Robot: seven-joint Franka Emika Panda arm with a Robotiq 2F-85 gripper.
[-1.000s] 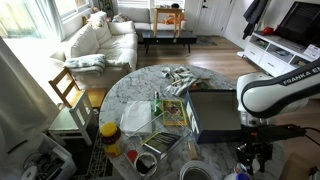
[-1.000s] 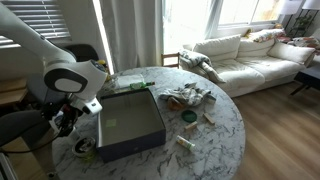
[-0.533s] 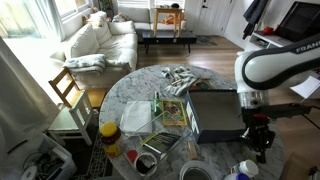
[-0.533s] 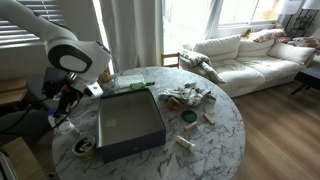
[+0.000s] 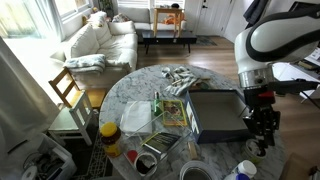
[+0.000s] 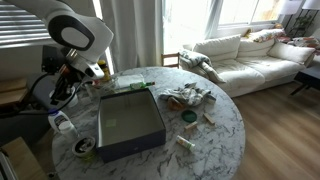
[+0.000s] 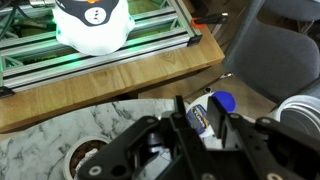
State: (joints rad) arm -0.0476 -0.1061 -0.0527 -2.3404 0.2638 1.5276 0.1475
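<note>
The blue-capped bottle (image 7: pixel 205 112) seems to stand upright at the marble table's edge, just off the dark box's (image 6: pixel 135 146) end and below the fingers (image 7: pixel 237 130). They hang slightly apart, well above it; they do not pinch it.

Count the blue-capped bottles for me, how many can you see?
1. The blue-capped bottle sits at the edge of the round marble table, below the robot's fingers. Clutter on the table could hide others.
</note>
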